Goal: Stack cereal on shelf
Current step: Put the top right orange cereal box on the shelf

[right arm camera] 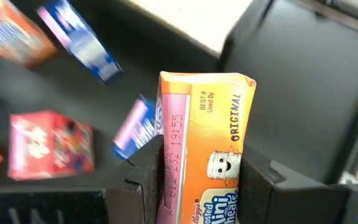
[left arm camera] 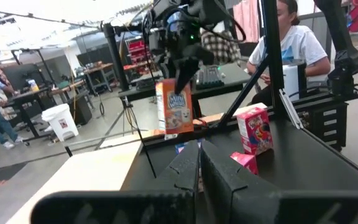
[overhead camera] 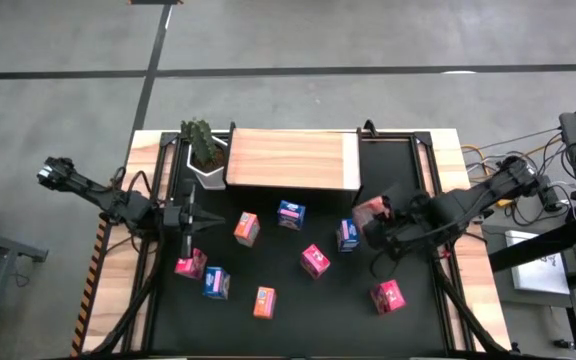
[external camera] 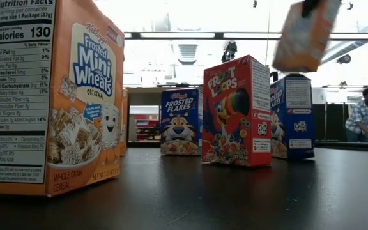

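Cereal boxes are being shown scattered over the black table mat (overhead camera: 408,170), in front of the light wooden shelf (overhead camera: 293,158), which is standing bare at the far middle of the mat. A green potted plant (overhead camera: 204,150) is being kept just beside the shelf's left end.

Both dark arms are being held over the mat. The right gripper (right arm camera: 201,180) is positioned near the shelf's right front corner, and its fingers are clamped about halfway on the two sides of an orange Frosted Mini-Wheats box (right arm camera: 204,149); in the low view that box (external camera: 305,33) is being held clear of the mat, tilted, above the others. The left gripper (overhead camera: 203,217) is being held low at the mat's left side, its fingers (left arm camera: 188,171) pressed fully together on nothing.

Eight boxes are lying or standing on the mat. Across the middle, an orange box (overhead camera: 247,229), a blue box (overhead camera: 290,214), a pink-red box (overhead camera: 315,261) and a second blue box (overhead camera: 348,235) are being seen, the last just beside the right gripper. At the left front, a pink-red box (overhead camera: 190,265) and a blue box (overhead camera: 216,283) are lying close together, with another orange box (overhead camera: 264,302) near them. One pink-red box (overhead camera: 388,296) is lying apart at the right front.
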{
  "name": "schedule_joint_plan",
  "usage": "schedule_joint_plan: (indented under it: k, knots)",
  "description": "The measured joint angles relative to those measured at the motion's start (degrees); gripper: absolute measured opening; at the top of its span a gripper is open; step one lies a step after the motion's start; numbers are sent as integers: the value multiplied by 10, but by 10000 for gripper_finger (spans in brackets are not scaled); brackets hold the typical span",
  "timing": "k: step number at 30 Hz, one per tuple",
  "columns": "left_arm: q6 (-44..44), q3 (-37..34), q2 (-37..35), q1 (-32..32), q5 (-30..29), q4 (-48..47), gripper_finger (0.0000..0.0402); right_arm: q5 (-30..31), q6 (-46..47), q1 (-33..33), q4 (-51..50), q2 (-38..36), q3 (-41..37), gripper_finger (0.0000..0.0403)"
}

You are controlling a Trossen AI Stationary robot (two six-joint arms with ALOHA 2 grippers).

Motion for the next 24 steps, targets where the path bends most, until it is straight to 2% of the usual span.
schedule_joint_plan:
  k: [6,11,18,24]
  knots:
    - [19,4,-3,0,0,2,0,60,-98,-10,64,0,62,139]
    - [55,25,-3,0,0,-3,0,59,-257,-62,194,1,76,139]
    - [92,69,-11,0,0,-51,0,-27,-472,-184,352,2,81,139]
    - [92,55,-20,0,-2,-53,0,-137,-591,-301,440,17,81,139]
